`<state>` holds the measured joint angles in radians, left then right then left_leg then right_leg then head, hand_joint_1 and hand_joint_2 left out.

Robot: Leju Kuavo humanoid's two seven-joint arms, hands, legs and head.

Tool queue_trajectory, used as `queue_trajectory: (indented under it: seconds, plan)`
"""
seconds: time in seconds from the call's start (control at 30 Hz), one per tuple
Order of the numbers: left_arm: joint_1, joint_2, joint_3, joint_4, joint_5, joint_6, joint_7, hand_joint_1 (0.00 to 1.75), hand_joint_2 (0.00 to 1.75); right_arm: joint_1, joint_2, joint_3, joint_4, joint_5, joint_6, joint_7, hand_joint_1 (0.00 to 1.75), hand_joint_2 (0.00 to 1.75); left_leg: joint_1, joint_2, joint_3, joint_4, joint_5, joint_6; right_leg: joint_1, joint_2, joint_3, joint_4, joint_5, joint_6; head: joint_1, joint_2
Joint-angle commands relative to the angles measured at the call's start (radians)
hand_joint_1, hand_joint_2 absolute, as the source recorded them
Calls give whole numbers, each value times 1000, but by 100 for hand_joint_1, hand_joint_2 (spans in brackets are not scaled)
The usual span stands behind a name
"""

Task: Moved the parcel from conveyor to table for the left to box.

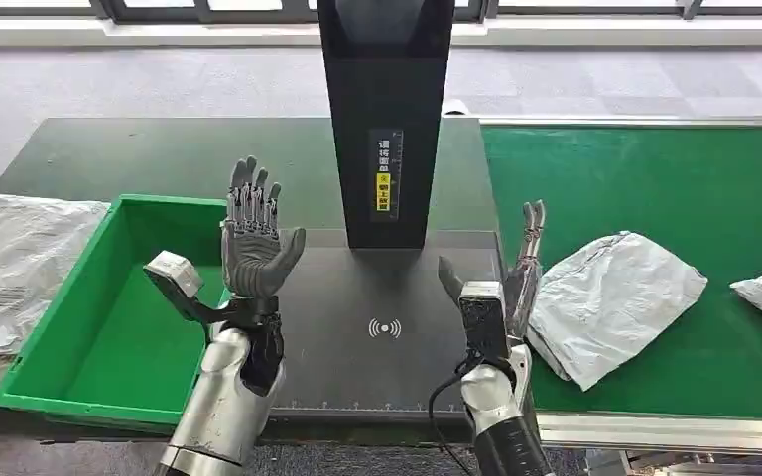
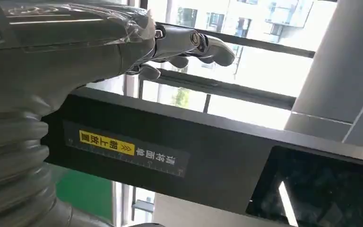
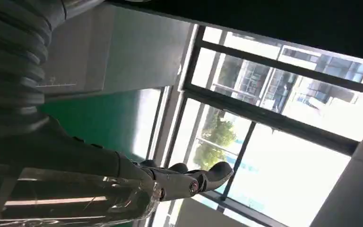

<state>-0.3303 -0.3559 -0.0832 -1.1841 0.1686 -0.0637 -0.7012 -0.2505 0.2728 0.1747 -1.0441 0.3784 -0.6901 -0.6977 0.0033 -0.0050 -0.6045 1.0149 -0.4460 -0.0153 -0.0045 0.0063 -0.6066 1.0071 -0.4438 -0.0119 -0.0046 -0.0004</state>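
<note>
I see the green conveyor (image 1: 655,178) just right of the black scanner post (image 1: 385,109), and the grey parcel (image 1: 615,302) lies crumpled on it beside my right hand (image 1: 516,273); it looks soft, light and slippery, so I'd grip a thick fold. Both that and my left hand (image 1: 253,238) are raised, fingers spread, holding nothing. The post's yellow label (image 1: 383,190) has Chinese characters, probably placement instructions.

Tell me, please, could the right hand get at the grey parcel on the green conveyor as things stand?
Probably yes. The right hand is raised, open and holding nothing, and the grey parcel lies just beside it on the green conveyor, with nothing between them.
</note>
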Motion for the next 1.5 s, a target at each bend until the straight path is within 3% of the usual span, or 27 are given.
queue_trajectory:
  seconds: [0.03, 0.2, 0.4, 0.43, 0.5, 0.53, 0.57, 0.7, 0.97, 1.0, 1.07, 1.1, 1.23, 1.5]
  plan:
    - [19, 7, 59, 4, 15, 1, 3, 0, 175, -53, 76, -410, 84, 403, -8, 10, 0, 175, 0, 0, 4, -2, 0, 0, 0, -1, 4, -2, 0, 1, 0, 0]
    - [54, 7, 99, -29, 16, -16, 3, 0, 175, -30, 76, -648, -98, 768, -8, 182, 0, 175, -1, -1, 2, -2, 0, 0, -1, -2, 2, -1, -1, 1, 0, 0]
    - [93, 7, 94, -83, 19, 8, 3, 0, 175, -106, 76, -829, -122, 1006, -8, 298, 0, 175, -2, -2, 2, -2, -1, 0, -2, -1, 2, -1, -1, 2, 0, 0]
    - [105, 7, 97, -97, 20, 17, 3, 0, 175, -125, 72, -873, -114, 1103, -8, 402, 0, 175, -2, -1, 4, -3, -1, 1, -2, -1, 4, -2, -1, 2, 0, 0]
    - [131, 7, 102, -121, 14, 12, 3, 0, 175, -180, 31, -923, -28, 1086, -8, 404, 0, 175, -2, -1, 4, -3, -1, 1, -2, -1, 4, -2, -1, 2, 0, 0]
    - [125, 9, 111, -117, 14, 9, 3, 0, 175, -246, 0, -919, 52, 1119, -8, 460, 0, 175, -2, -1, 3, -2, -1, 1, -2, -1, 4, -2, -1, 2, 0, 0]
    - [142, 7, 107, -133, 10, 15, 3, 0, 175, -206, 8, -942, 30, 1082, -8, 418, 0, 175, -2, -1, 5, -3, -1, 1, -2, -1, 5, -3, 0, 2, 0, 0]
    - [141, 7, 106, -137, 6, 23, 3, 0, 175, -239, -43, -916, 133, 1156, -8, 564, 0, 175, -1, 0, 4, -2, -2, 1, 0, 1, 4, -3, 0, 2, 0, 0]
    - [140, 7, 106, -144, 6, 31, 3, 0, 175, -246, -85, -863, 236, 1173, -8, 685, 0, 175, -1, 1, 5, -3, -2, 1, -1, 1, 5, -3, -1, 2, 0, 0]
    - [141, 7, 107, -146, 5, 32, 3, 0, 175, -264, -94, -873, 304, 1132, -8, 677, 0, 175, -1, 0, 2, -1, -1, 1, -1, 0, 3, -2, -1, 2, 0, 0]
    - [140, 7, 118, -150, 5, 12, 3, 0, 175, -356, -136, -960, 580, 867, 31, 498, 0, 175, -1, 1, 4, -2, -2, 1, -1, 1, 4, -2, 0, 2, 0, 0]
    - [137, 7, 122, -147, 8, -5, 3, 0, 175, -365, -164, -940, 639, 896, 28, 554, 0, 175, -1, 4, 6, -3, -2, 2, 0, 3, 6, -4, 0, 2, 0, 0]
    - [143, 7, 105, -155, 1, 2, 3, 0, 175, -365, -188, -941, 669, 874, 43, 595, 0, 175, -1, 2, 6, -4, -1, 2, 0, 1, 7, -5, 0, 3, 0, 0]
    - [143, 7, 110, -150, -7, 4, 3, 0, 175, -366, -188, -932, 679, 878, 62, 622, 0, 175, -2, 0, 4, -2, -2, 2, -1, 0, 5, -2, -1, 2, 0, 0]
